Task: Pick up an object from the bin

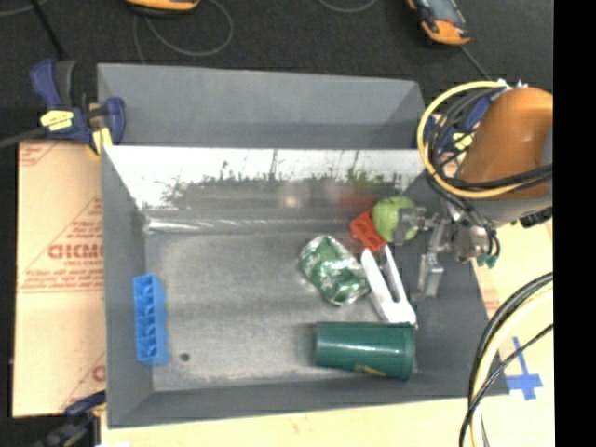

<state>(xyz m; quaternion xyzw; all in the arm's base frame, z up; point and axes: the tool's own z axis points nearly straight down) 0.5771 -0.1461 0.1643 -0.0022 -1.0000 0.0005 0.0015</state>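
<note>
My gripper [434,254] hangs at the bin's right side, just inside the right wall. Immediately to its left lies a small yellow-green ball [391,217], close against it. Beside the ball a red piece [365,230] caps a white handled tool [387,287] that runs down and to the right, under the gripper's left side. Left of the tool lies a crumpled green and white wrapper [331,270]. A dark green cylinder [363,349] rests on its side near the front wall, below the gripper.
A blue ridged block [149,319] lies alone at the bin's left side. The arm's orange cover and looped cables sit over the bin's right rim.
</note>
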